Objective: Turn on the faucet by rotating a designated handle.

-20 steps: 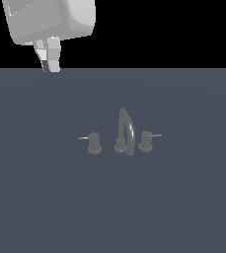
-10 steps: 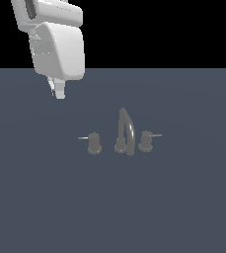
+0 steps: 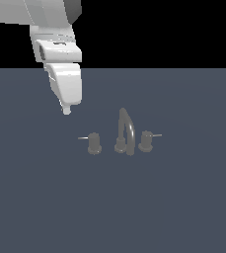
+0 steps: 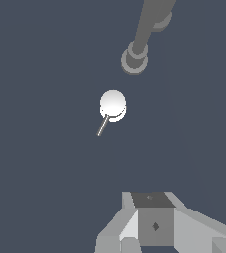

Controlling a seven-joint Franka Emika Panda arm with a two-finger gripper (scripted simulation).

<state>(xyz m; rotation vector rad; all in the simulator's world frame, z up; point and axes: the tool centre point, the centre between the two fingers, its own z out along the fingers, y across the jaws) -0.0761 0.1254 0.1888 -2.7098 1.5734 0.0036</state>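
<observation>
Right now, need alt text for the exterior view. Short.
A white robot arm's gripper hangs above a dark grey surface, up and toward the view's left of a small dark faucet and touching nothing. The faucet's arched spout stands between two stubby knobs, the handle on the view's left and a matching knob on its right.

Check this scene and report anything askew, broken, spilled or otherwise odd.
Nothing stands out. The faucet stands upright on the dark surface, its spout between two matching knobs. The handle and the right-hand knob each carry a thin lever pin pointing outward. The gripper hangs above, touching nothing.
</observation>
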